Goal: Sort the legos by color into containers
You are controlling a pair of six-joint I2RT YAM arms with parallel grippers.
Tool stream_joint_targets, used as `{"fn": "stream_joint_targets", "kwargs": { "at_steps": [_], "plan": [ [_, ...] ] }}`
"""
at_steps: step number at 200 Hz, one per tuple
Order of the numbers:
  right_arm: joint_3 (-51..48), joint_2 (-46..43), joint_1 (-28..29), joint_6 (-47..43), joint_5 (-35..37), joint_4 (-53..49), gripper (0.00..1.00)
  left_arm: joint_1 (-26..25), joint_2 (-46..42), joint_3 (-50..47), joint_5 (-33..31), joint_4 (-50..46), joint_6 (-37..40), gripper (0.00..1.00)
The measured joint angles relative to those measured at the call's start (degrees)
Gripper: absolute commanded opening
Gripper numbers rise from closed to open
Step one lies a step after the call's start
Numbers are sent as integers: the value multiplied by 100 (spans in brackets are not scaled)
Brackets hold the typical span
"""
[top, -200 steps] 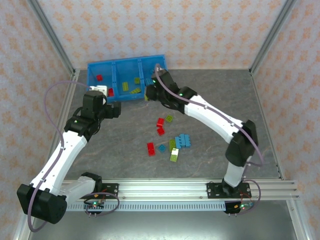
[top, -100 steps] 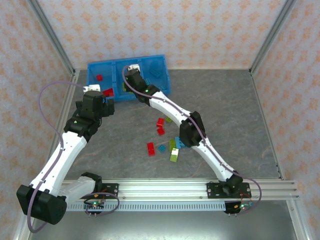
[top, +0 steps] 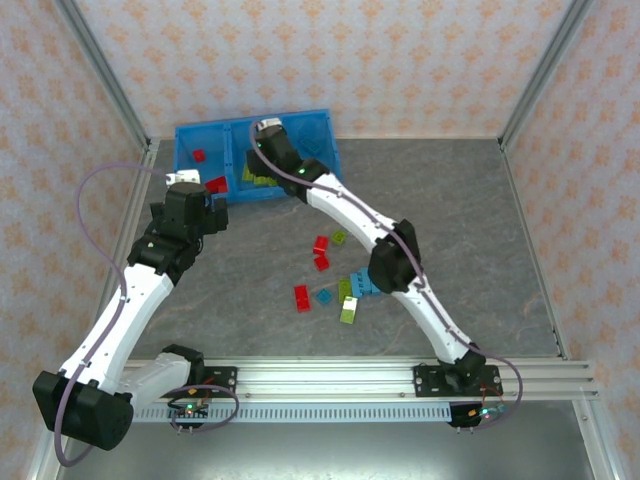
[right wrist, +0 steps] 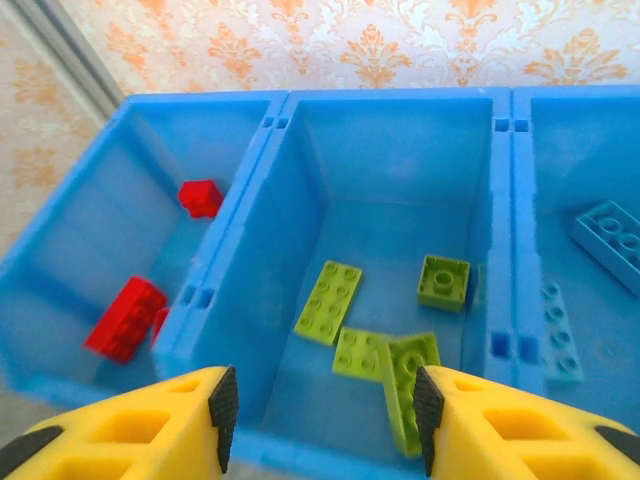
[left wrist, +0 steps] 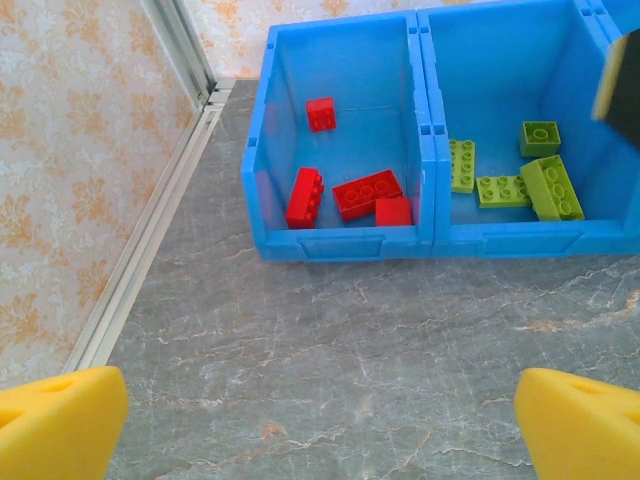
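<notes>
Left arm [top: 125, 300]: elbow bent, forearm angled forward, wrist near level. Left gripper [left wrist: 320, 430]: yellow fingers [left wrist: 60, 425] spread to full width, tips at either side of wrist view. Right arm [top: 350, 210]: stretched far forward and across to left, wrist pitched down. Right gripper [right wrist: 320, 420]: jaws parted partway, black pads [right wrist: 222, 405] facing inward across gap.

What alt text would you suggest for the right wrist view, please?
The open right pincer hovers above the middle compartment, where four lime green bricks lie. Red bricks sit in the left compartment, light blue bricks in the right compartment.
</notes>
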Motion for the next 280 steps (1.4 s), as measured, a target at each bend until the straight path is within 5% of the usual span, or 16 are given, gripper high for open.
{"fn": "stream_joint_targets", "kwargs": {
  "at_steps": [65,103,158,190,280],
  "plan": [
    [-5390,-5372,0,446,-293,186,69,74,293,9,560,-26,-166,97],
    [-7178,-7333,-2,916,28,-273,74,-302,649,258,1469,-420,-935,90],
    [-7921,-7921,-4,1703,597,-1137,100,-2240,2210,732,1617,-446,-2468,86],
    [-7947,-7921,-4,1985,992,-1335,99,-3128,3425,1329,1370,-476,-3333,86],
    [-7967,-7781,-4,2085,1104,-1604,99,-3268,5176,1790,1436,-85,-4599,69]
  ]
}}
